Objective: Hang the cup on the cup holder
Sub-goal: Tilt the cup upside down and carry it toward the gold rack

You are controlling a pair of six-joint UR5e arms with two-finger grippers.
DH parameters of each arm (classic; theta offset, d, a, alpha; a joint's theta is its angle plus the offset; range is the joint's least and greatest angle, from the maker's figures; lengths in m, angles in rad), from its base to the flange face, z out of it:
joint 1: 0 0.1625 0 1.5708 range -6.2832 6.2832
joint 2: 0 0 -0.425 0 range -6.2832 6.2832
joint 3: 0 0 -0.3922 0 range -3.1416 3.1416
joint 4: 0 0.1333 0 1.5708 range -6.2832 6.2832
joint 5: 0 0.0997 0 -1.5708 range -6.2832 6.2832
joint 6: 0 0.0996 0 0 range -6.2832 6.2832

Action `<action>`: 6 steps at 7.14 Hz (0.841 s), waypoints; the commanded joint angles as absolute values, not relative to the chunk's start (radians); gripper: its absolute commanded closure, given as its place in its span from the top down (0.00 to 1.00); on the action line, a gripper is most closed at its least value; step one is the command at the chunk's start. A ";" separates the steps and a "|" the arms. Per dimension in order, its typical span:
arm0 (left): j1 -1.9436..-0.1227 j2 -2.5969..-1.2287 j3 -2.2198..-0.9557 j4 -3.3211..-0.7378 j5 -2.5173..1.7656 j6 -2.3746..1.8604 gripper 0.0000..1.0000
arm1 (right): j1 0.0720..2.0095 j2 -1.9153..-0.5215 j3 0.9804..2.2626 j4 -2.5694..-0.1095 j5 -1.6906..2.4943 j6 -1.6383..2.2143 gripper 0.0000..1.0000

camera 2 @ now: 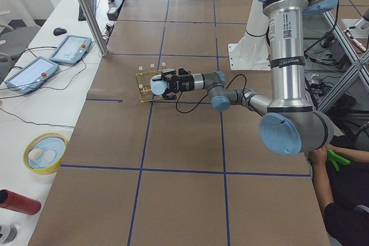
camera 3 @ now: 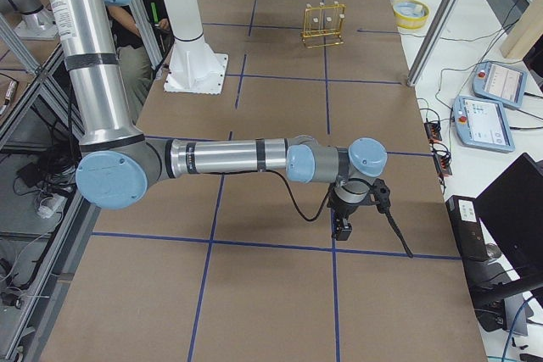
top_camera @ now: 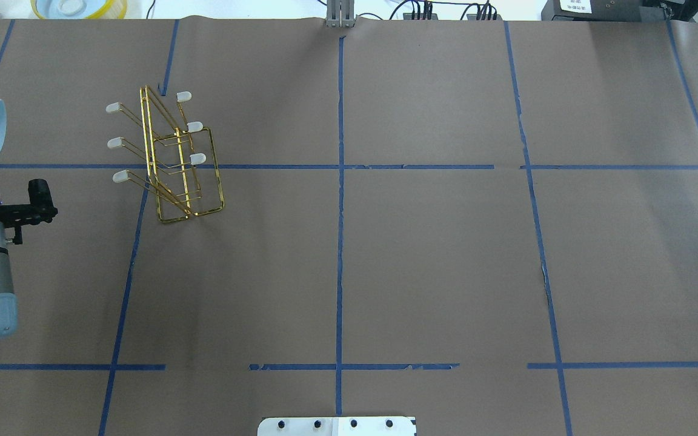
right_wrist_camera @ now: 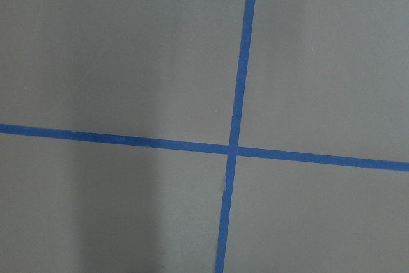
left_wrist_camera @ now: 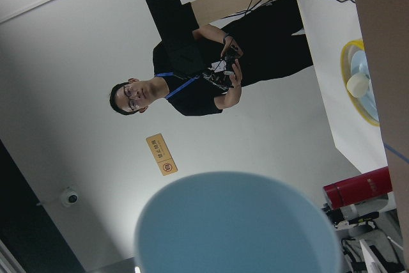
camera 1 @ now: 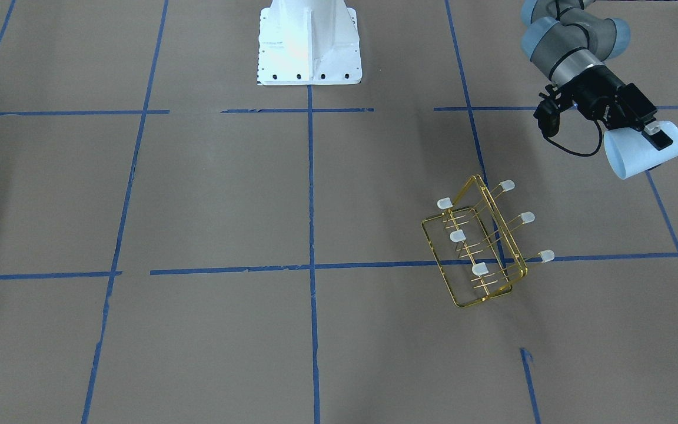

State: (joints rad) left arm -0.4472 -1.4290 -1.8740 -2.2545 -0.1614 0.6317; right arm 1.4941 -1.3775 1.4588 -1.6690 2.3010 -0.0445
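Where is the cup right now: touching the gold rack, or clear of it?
Apart. The front-facing view shows the cup gripped in the left hand, with a stretch of bare table between it and the rack.

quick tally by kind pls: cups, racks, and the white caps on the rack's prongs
cup: 1, held in the left gripper
cup holder: 1
white prong caps: 6
total: 8, or 2 things if the caps count as part of the cup holder
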 commanded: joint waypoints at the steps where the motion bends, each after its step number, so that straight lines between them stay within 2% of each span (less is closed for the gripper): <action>1: -0.414 -1.457 -1.882 -2.247 -0.149 0.811 0.00 | 1.494 -1.378 1.459 -1.669 2.301 -0.044 1.00; 3: -0.371 -1.482 -1.876 -2.252 -0.117 1.019 0.00 | 1.494 -1.378 1.459 -1.669 2.301 -0.044 1.00; 6: -0.305 -1.540 -1.781 -2.252 -0.076 1.017 0.00 | 1.494 -1.378 1.459 -1.669 2.301 -0.044 1.00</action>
